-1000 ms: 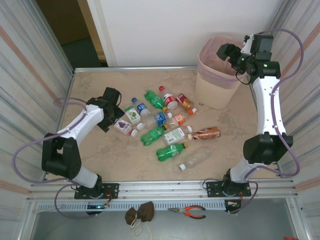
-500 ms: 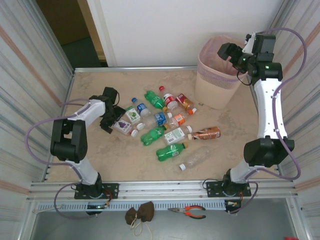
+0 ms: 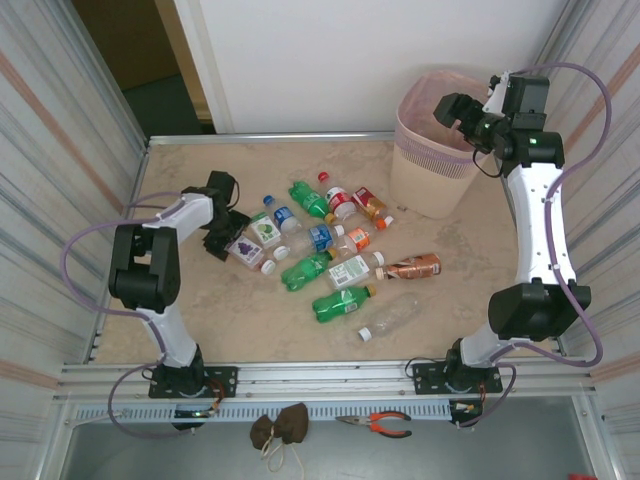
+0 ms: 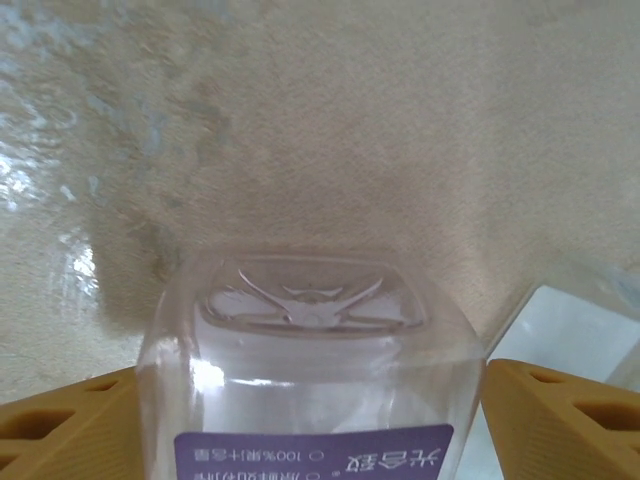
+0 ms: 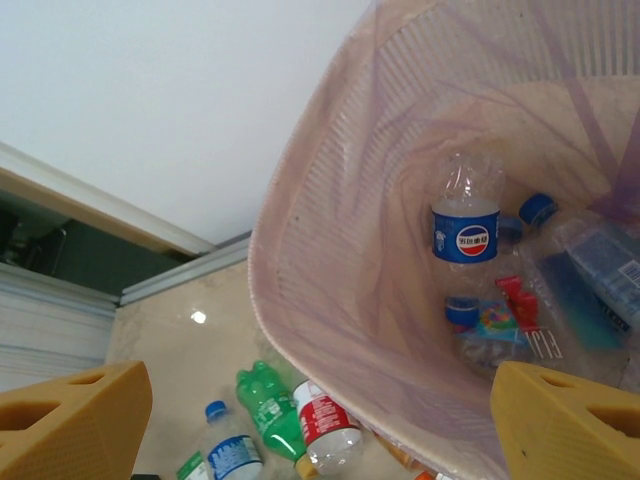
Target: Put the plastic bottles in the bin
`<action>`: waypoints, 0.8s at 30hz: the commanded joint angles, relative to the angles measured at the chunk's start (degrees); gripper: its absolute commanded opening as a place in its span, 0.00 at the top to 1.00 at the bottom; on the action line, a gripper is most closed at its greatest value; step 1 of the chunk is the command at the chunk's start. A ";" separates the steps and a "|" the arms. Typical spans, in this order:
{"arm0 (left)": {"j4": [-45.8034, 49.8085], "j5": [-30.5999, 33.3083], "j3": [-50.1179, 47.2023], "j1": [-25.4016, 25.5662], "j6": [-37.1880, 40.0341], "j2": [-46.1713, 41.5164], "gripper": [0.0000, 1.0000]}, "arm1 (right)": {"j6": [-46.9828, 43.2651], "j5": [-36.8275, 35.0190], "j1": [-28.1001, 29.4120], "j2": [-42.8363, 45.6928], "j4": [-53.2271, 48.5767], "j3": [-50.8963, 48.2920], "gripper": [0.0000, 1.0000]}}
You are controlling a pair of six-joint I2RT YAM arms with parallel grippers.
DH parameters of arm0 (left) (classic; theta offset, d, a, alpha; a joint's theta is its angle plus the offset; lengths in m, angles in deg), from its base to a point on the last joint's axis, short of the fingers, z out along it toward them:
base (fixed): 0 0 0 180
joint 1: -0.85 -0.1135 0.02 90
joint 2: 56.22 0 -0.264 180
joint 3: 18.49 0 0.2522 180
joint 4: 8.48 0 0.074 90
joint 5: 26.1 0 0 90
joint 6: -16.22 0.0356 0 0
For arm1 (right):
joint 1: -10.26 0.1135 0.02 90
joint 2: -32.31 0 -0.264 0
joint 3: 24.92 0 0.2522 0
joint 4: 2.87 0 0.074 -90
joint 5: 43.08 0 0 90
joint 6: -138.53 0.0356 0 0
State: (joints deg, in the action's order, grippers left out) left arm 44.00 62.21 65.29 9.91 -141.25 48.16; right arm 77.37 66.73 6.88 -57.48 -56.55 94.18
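Between the fingers [image 4: 60,430] of the left tool [image 3: 222,240] lies a clear bottle with a purple label [image 4: 310,330]. It rests on its side on the surface [image 3: 200,320]. Both fingers are still open around the sides of this bottle, so the left tool is not yet grasping it.

Just to the right of that tool, more plastic bottles [image 3: 330,250] lie in a loose bunch on the surface. Some are green, some are clear, and one is brown-orange [image 3: 410,266]. A green bottle [image 3: 342,303] and a clear bottle [image 3: 392,316] lie nearest the arm bases.

Farther right, past the bunch, stands the bin [image 3: 430,170] with its pink rim. The right tool [image 3: 450,108] hangs over the mouth of the bin. Its fingers [image 5: 565,420] are spread wide and nothing is between them, so it is released.

Right below this tool, inside the bin, lie a few bottles. One of them is a see-through bottle with a blue label [image 5: 465,225].
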 commanded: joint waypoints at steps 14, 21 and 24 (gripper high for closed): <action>-0.94 1.27 -0.30 -1.68 -0.23 0.15 0.31 | -1.02 -0.65 0.52 2.99 2.28 -1.36 0.15; -1.89 1.52 -2.12 -1.76 0.96 -4.33 0.39 | -0.64 -0.51 1.25 3.87 3.48 -2.47 0.15; -2.76 1.78 -3.51 -1.76 3.43 -8.15 0.42 | -0.63 -0.02 1.81 4.84 4.56 -4.18 0.15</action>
State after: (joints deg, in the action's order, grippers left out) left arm 41.58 62.65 62.89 8.68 -140.33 44.79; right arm 77.39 66.27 8.06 -55.17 -53.84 91.08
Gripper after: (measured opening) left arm 0.661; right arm 0.847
